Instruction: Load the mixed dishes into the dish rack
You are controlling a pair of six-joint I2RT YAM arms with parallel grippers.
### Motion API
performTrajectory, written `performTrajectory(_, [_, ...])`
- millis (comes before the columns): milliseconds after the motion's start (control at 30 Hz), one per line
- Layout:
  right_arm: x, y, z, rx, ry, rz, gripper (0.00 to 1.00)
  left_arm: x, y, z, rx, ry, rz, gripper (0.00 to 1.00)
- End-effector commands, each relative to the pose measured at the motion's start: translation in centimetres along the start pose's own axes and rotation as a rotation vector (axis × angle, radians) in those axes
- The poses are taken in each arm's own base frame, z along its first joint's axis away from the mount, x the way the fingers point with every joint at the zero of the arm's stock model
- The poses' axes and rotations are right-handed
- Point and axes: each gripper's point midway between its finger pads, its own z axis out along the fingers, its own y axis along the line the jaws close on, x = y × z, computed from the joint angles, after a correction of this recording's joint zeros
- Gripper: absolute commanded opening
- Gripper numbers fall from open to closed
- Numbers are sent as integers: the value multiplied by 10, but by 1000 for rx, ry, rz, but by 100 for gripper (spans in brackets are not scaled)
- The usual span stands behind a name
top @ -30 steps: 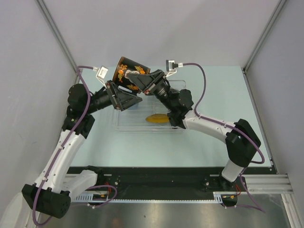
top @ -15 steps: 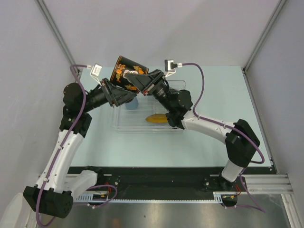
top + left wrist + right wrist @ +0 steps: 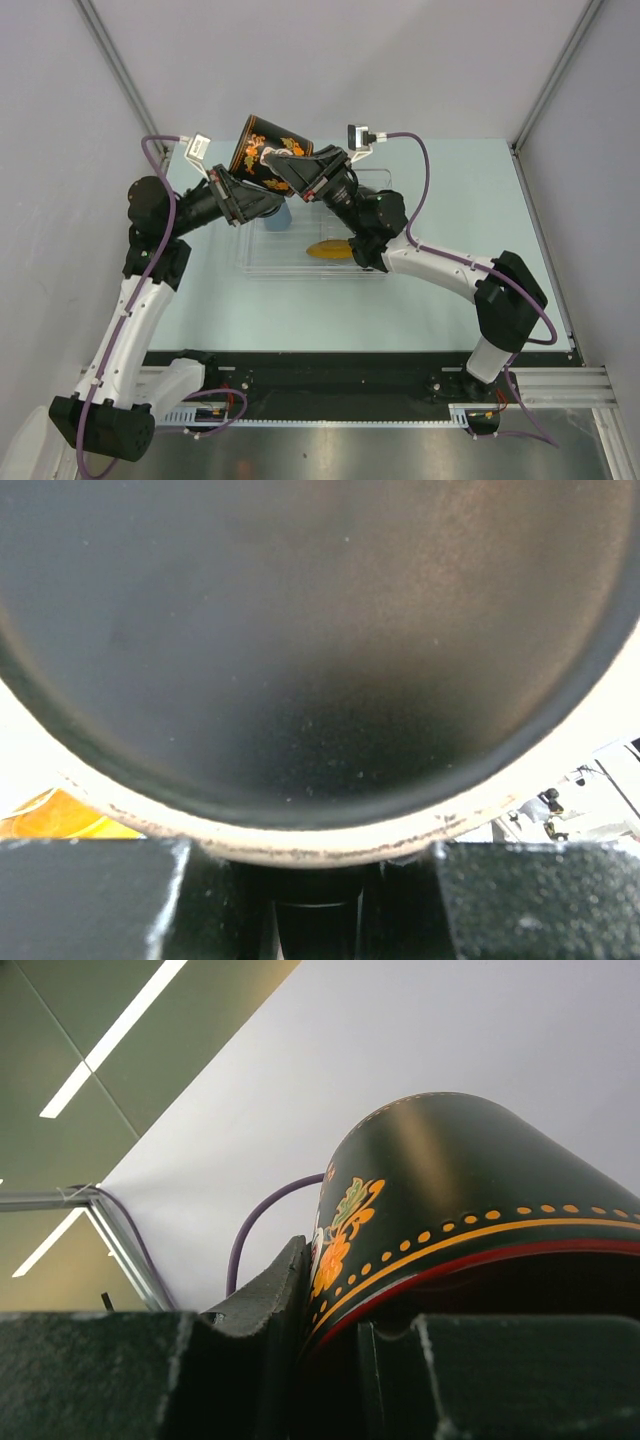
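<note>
mug: red-inside dark mug [image 3: 268, 150] hung tilted in the air over the 11 o'clock corner of the dish rack [image 3: 300, 268]
right gripper [image 3: 278, 165]: was clamped on the mug's rim
left gripper [image 3: 265, 195]: jaws were shut, clamped on the mug base
risk 1: with only a base pinch, the mug could pivot or slip once the right let go
risk 2: a drop could strike the rack wall or the yellow round saucer [image 3: 330, 249] at the rack's 6 o'clock

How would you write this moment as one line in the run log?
mug: in the air, tilted | right jaws: shut on rim | left jaws: shut on mug base | saucer: in rack
</note>
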Motion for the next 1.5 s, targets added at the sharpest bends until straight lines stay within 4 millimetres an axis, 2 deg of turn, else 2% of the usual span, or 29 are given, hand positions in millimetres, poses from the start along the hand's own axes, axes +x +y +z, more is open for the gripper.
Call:
performTrajectory(0, [-34, 117, -1, -414, -148, -47, 0, -17, -31, -2, 88, -35, 130, 0])
performTrajectory(33, [-35, 117, -1, -417, -144, -51, 2, -17, -31, -3, 88, -31, 142, 0])
performTrajectory(100, [-36, 116, -2, -412, -131, -33, 16, -19, -33, -4, 82, -29, 146, 0])
performTrajectory(167, [-39, 107, -1, -390, -119, -24, 20, -22, -31, -5, 73, -30, 148, 0])
performTrajectory(333, [-40, 102, -6, -388, -82, -28, 32, -28, -34, -12, 79, -29, 149, 0])
performTrajectory(400, [-39, 100, -8, -383, -64, -36, 44, -34, -34, -15, 76, -43, 158, 0])
performTrajectory(467, [-37, 97, -8, -367, -47, -32, 50, -40, -35, -19, 75, -57, 162, 0])
performTrajectory(500, [-38, 93, -8, -357, -41, -36, 64, -41, -37, -21, 78, -61, 165, 0])
performTrajectory(567, [-34, 86, -7, -329, -16, -36, 71, -45, -40, -24, 85, -67, 166, 0])
performTrajectory(667, [-32, 76, -5, -277, 4, -40, 100, -52, -47, -28, 99, -84, 175, 0])
performTrajectory(767, [-28, 65, -4, -235, 28, -43, 100, -61, -51, -34, 96, -104, 191, 0])
performTrajectory(933, [-29, 39, -12, -138, 85, -21, 99, -65, -54, -40, 95, -98, 220, 0])
performTrajectory(967, [-31, 30, -17, -98, 102, -20, 100, -67, -52, -42, 83, -104, 226, 0])
performTrajectory(1133, [-39, 14, -39, 24, 179, -71, 100, -69, -40, -49, 31, -80, 299, 0])
performTrajectory(1167, [-45, 22, -47, 30, 197, -100, 100, -64, -31, -49, -6, -64, 266, 0])
performTrajectory(1200, [-48, 24, -52, 47, 205, -118, 100, -68, -25, -50, -39, -66, 371, 0])
performTrajectory(1233, [-47, 15, -58, 109, 234, -122, 100, -66, -15, -51, -72, -56, 376, 0])
performTrajectory(1267, [-51, 16, -62, 130, 243, -175, 100, -58, -2, -53, -119, -33, 344, 0])
performTrajectory(1300, [-60, 33, -65, 127, 235, -233, 100, -57, 10, -54, -151, -20, 418, 0])
performTrajectory(1333, [-63, 27, -72, 198, 243, -250, 100, -50, 26, -57, -201, 0, 391, 0])
performTrajectory(1367, [-67, 30, -75, 211, 245, -335, 100, -46, 35, -58, -230, 13, 410, 0])
performTrajectory(1400, [-75, 51, -78, 200, 228, -383, 100, -40, 51, -59, -261, 34, 455, 0])
performTrajectory(1467, [-80, 49, -87, 266, 230, -430, 100, -30, 70, -60, -315, 55, 468, 0])
